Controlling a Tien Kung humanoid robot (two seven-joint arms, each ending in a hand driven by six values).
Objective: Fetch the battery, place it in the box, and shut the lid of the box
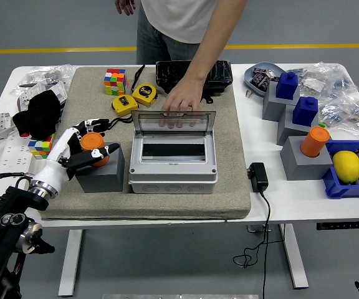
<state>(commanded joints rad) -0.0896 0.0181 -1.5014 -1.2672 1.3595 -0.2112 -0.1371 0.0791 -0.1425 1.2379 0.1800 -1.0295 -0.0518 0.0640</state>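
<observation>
Left hand (83, 147) starts to close its fingers around the orange battery (93, 144) to lift it off its grey stand (101, 175); a person's hand (181, 103) props the box (173, 163) lid (174, 123) open

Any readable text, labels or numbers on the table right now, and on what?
None can be read.
Yellow tape measures: dark face labels, blurred.
Packets in the grey dish: print too small.
Plastic bags at the far right: nothing readable.
Grey box: no marking visible.

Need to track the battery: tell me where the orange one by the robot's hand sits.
Left side of the mat: orange battery on the grey block, between the left hand's open fingers, left of the box.
</observation>
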